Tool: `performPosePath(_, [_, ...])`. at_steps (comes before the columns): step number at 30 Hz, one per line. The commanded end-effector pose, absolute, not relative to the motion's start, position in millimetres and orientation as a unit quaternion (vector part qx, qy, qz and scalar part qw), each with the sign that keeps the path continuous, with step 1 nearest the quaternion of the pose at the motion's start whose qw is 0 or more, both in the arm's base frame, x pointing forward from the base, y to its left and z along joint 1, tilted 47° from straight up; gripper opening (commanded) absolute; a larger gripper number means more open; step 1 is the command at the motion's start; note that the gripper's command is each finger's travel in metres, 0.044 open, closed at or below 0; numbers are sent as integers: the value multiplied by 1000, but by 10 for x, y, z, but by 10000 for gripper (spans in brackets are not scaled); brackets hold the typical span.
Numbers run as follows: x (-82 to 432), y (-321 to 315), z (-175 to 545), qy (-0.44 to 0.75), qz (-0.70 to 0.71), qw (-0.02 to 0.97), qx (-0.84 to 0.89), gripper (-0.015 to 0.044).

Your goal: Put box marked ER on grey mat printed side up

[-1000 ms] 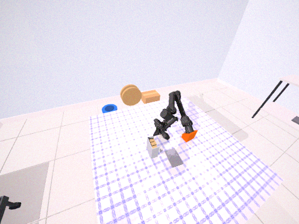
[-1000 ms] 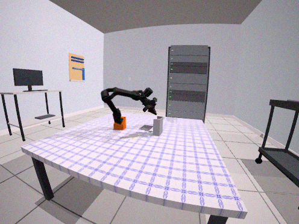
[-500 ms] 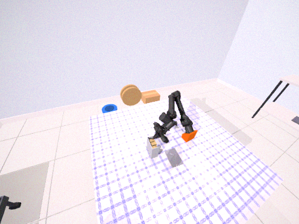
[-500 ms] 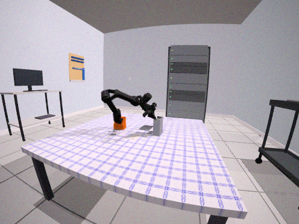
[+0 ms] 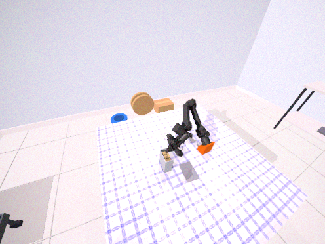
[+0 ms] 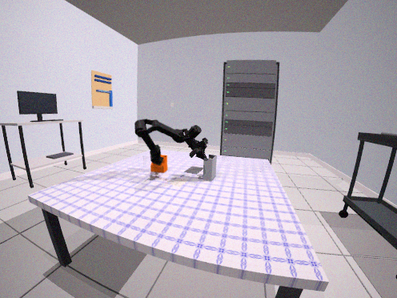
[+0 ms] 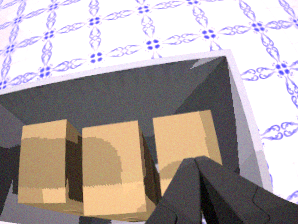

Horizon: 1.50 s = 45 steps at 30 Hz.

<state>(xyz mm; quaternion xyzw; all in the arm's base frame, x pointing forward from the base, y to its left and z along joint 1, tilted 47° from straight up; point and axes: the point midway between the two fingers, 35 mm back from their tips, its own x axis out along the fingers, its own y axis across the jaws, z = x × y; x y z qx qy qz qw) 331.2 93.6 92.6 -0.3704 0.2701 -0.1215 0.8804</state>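
Observation:
The bin [image 5: 167, 164] [image 6: 210, 170] [image 7: 125, 95] is a grey, open-topped, tall container standing on the table. Three tan boxes stand inside it in a row: a left box [image 7: 42, 165], a middle box [image 7: 110, 157] and a right box [image 7: 181, 135] in the wrist view. Only their plain tops and parts of blank sides show; no printed code is readable. My gripper [image 5: 163, 151] [image 6: 206, 158] [image 7: 194, 167] is shut and empty. Its tips are at the bin's opening, over the right box in the wrist view; whether they touch it I cannot tell. The grey mat [image 5: 189, 172] [image 6: 194, 170] lies beside the bin with nothing on it.
The arm's orange base block [image 5: 206, 148] [image 6: 158, 164] stands on the checked tablecloth, on the mat's other side from the bin. Beyond the table's far edge in the top view are a blue bowl [image 5: 118, 118], a round tan object [image 5: 142, 103] and a tan block [image 5: 164, 105].

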Motion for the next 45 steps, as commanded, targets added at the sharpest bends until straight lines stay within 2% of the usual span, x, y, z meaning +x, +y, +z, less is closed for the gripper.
performPosePath(1, [3309, 922, 902, 273, -120, 878, -373, 0])
performPosePath(45, [3101, 886, 862, 274, -120, 878, -373, 0])
